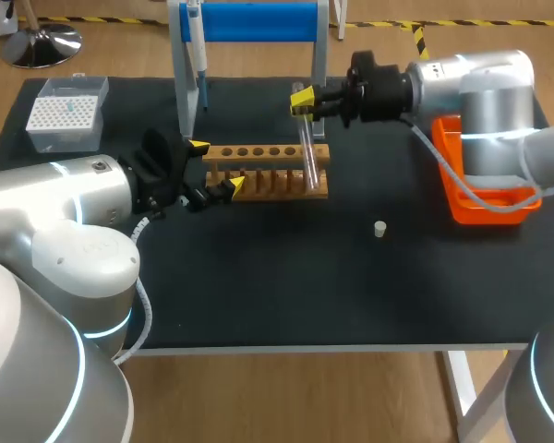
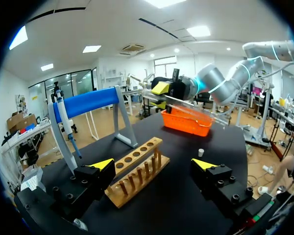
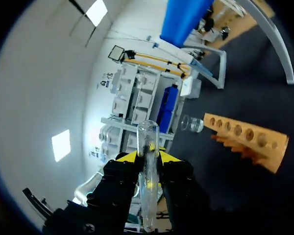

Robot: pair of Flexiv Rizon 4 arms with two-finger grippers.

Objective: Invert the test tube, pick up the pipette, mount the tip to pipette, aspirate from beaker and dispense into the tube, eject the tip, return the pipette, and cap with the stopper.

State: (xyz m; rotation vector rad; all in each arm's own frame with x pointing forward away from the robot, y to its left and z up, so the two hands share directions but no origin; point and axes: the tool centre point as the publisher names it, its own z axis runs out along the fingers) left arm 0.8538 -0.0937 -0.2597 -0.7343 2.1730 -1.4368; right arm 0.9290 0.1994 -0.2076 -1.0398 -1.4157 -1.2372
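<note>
1. Black table mat (image 1: 286, 295) fills most of the head view; a wooden rack (image 1: 268, 171) with a row of holes lies just above the frame's centre.
2. Right gripper (image 1: 303, 100), reaching in from the upper right, is clenched on the glass test tube (image 1: 307, 152). In the right wrist view, the tube (image 3: 148, 171) sits between the two fingers, rounded end pointing out ahead of them.
3. In the head view the tube overlaps the rack's right end. I cannot tell whether it touches the rack.
4. Left gripper (image 1: 215, 166) is at centre left with its jaws released and spread wide, one finger on either side of the rack's left end.
5. Pipette (image 1: 196, 41) hangs on the stand with the blue bar (image 1: 258, 20), top centre.
6. Tip box (image 1: 66, 113) sits at the upper left.
7. Orange tray (image 1: 462, 185) sits at the right, under the right arm.
8. Small white stopper (image 1: 379, 228) lies alone on the mat, right of centre, well apart from the rack.
</note>
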